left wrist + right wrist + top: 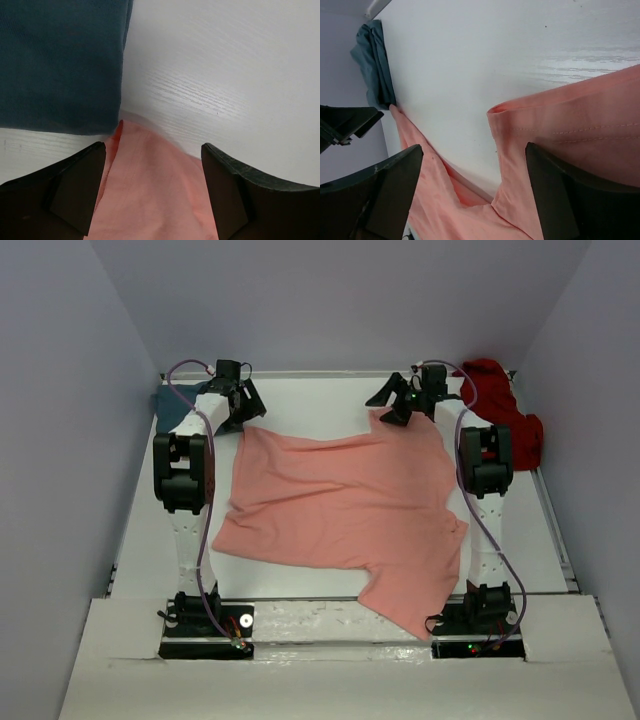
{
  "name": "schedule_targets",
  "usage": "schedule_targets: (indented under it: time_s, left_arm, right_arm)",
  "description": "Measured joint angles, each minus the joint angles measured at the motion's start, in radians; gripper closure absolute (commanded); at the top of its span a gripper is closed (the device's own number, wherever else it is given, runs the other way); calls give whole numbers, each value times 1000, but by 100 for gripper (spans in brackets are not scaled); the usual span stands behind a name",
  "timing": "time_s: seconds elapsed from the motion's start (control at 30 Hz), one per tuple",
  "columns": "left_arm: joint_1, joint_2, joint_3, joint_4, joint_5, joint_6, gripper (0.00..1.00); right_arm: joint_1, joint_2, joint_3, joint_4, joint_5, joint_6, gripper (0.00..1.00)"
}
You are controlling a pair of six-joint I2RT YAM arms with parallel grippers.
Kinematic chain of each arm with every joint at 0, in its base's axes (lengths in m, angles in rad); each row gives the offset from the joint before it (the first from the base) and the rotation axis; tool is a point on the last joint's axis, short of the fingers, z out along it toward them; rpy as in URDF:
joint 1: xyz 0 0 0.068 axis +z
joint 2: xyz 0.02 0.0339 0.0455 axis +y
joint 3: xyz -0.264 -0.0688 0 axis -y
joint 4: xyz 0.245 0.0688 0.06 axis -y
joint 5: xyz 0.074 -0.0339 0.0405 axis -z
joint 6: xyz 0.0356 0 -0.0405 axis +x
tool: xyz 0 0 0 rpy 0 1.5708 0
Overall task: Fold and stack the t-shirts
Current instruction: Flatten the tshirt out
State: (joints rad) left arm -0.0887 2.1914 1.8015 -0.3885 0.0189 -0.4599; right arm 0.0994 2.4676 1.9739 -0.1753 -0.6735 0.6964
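The salmon-pink t-shirt (pixel 340 510) lies spread on the white table (pixel 320 395), one sleeve hanging over the near edge. My left gripper (pixel 243 412) is open over the shirt's far left corner (pixel 150 190), jaws on either side of the cloth. My right gripper (pixel 395 405) is open over the far right corner (pixel 560 135). The teal t-shirt (pixel 172 405) lies folded at the far left, also in the left wrist view (pixel 60 65) and the right wrist view (pixel 372 60). The dark red t-shirt (pixel 500 410) is bunched at the far right.
Grey walls close in the table on three sides. A raised rim (pixel 555 530) runs along the table's right side. The arm bases (pixel 205 625) stand at the near edge.
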Motion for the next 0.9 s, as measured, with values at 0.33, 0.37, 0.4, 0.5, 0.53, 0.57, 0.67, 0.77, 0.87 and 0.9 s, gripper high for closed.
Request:
schedule_targets:
  time_s: [0.33,0.37,0.4,0.5,0.53,0.57,0.67,0.77,0.87,0.9]
  left_arm:
    - [0,0,0,-6,5,10,14]
    - [0,0,0,-6,5,10,14]
    - [0,0,0,-5,6,10,13]
    - [0,0,0,-5,6,11,13]
    - [0,0,0,-6,6,11,13]
    - [0,0,0,-5,7,12,13]
    - [0,0,0,-6,8,13,13]
    - [0,-1,-2,-6,11,12,13]
    - [0,-1,-2,-6,16,12,13]
    - [0,-1,-2,-7,18,12,13]
  right_arm:
    - [-46,0,100,-35,9,-33,12]
    - [-59,1,131,-42,12,-44,12]
    - [-69,2,152,-43,14,-51,12]
    - [-107,2,222,-64,35,-88,13]
    - [-116,2,241,-80,48,-105,14]
    - [-127,3,261,-102,71,-129,14]
    - [-143,5,288,-148,136,-186,17]
    - [-142,13,290,-204,209,-242,18]
    - [-136,29,283,-241,260,-275,19]
    - [-135,33,278,-248,271,-282,19]
